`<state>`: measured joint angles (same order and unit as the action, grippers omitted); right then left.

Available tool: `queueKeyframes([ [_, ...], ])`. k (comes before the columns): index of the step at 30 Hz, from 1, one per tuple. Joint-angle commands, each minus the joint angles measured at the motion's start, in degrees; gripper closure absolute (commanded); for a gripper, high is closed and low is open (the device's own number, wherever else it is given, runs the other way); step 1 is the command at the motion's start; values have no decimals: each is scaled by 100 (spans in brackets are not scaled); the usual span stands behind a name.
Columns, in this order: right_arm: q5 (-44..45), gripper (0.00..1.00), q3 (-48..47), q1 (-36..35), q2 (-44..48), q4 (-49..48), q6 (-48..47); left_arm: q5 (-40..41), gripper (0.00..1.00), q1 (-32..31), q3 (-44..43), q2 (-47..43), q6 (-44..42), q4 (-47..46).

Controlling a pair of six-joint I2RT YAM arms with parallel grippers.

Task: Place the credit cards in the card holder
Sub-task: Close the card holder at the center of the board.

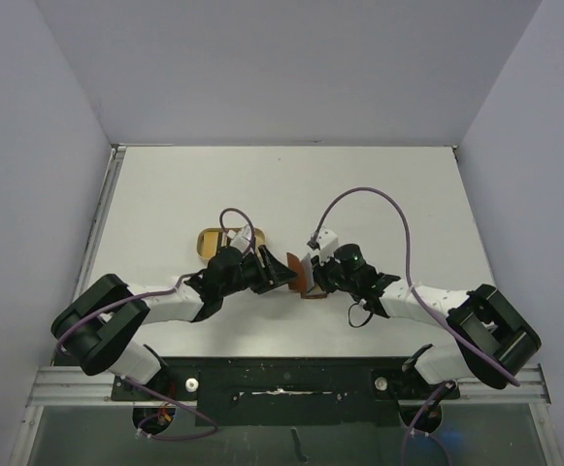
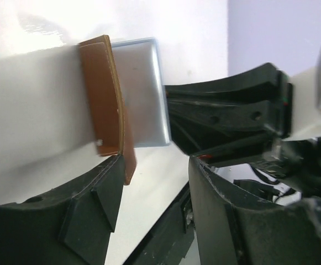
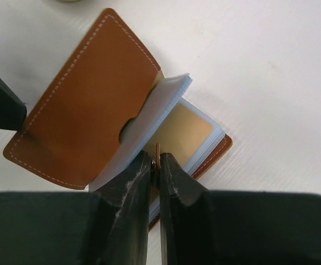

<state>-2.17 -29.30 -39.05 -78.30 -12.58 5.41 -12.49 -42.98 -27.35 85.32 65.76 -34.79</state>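
The card holder (image 3: 88,105) lies open on the white table (image 1: 359,184), its brown stitched cover raised off a fan of clear sleeves (image 3: 160,105). A tan card (image 3: 182,132) sits in the sleeve lying uppermost in the holder. At the holder's near edge, the right gripper (image 3: 156,163) has its jaws pressed together on a thin brown strip (image 3: 157,150) seen edge-on; whether it is a card or part of the holder cannot be told. On the holder's opposite side the left gripper (image 2: 156,164) has its jaws apart, one finger (image 2: 102,193) just beside the cover's corner. A tan tray (image 1: 214,241) rests near the holder, beyond the left gripper.
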Motion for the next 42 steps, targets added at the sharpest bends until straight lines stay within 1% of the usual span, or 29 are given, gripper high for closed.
queueKeyframes([
  [1, -689, 93, 206, -146, 130, -1228, 494, -236, 53, -147, -132, -143, 19, -831],
  [4, -1161, 93, 258, -167, -7, -1583, 585, -207, 54, -190, -119, -116, -13, -771],
  [6, -1258, 93, 261, -192, -80, -1645, 600, -138, 55, -193, -91, -77, -96, -688],
  [10, -1363, 93, 385, -201, -107, -1808, 493, -16, 58, -115, -156, 167, -524, -326],
  [16, -1309, 92, 618, -165, 134, -1736, 153, 187, 67, -111, -357, 405, -886, 141],
  [18, -1225, 92, 808, -162, 285, -1879, 94, 330, 71, -129, -405, 495, -1030, 304],
  [20, -1180, 92, 1005, -166, 411, -2116, 114, 488, 77, -131, -481, 633, -1144, 539],
  [23, -1128, 91, 1181, -196, 475, -2408, 135, 577, 82, -146, -546, 785, -1260, 723],
  [26, -1051, 90, 1258, -224, 495, -2561, 165, 740, 83, -211, -639, 852, -1358, 982],
  [32, -776, 89, 1483, -249, 672, -2796, 200, 1404, 83, -485, -1223, 1040, -1818, 2075],
  [35, -594, 87, 1632, -290, 863, -2876, 230, 1614, 83, -607, -1472, 1196, -1946, 2454],
  [38, -355, 84, 1747, -326, 1073, -2803, 295, 1790, 83, -692, -1607, 1277, -1990, 2665],
  [42, -211, 81, 1839, -367, 1280, -2597, 434, 1884, 83, -708, -1614, 1318, -1983, 2705],
])
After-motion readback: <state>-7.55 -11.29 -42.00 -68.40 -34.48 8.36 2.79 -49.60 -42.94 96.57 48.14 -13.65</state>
